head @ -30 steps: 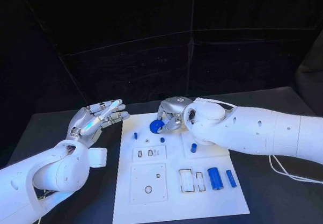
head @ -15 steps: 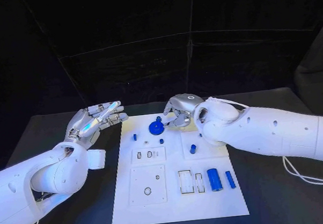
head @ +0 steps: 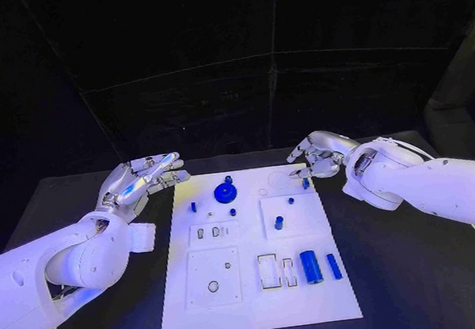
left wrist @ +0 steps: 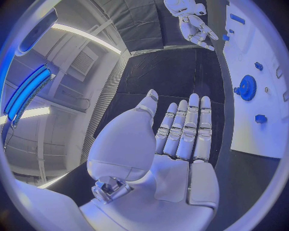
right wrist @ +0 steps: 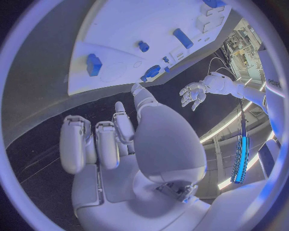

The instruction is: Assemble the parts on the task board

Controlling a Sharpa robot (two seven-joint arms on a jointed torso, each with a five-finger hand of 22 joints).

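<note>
The blue gear (head: 225,190) stands on the white board (head: 258,305) in the upper middle of the head view. It looks small, light, stiff and probably smooth plastic, best pinched by its raised hub or across its rim. The left robot hand (head: 138,180) hovers to its left off the board, fingers spread and empty. The right robot hand (head: 316,155) hangs at the board's upper right corner, fingers loosely curled, holding nothing.

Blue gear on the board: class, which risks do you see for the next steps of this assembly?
1. The blue gear stands free on the task board; it may not be fully seated.
2. The right hand hangs close above a small blue part at the board's edge and could knock it off.
</note>
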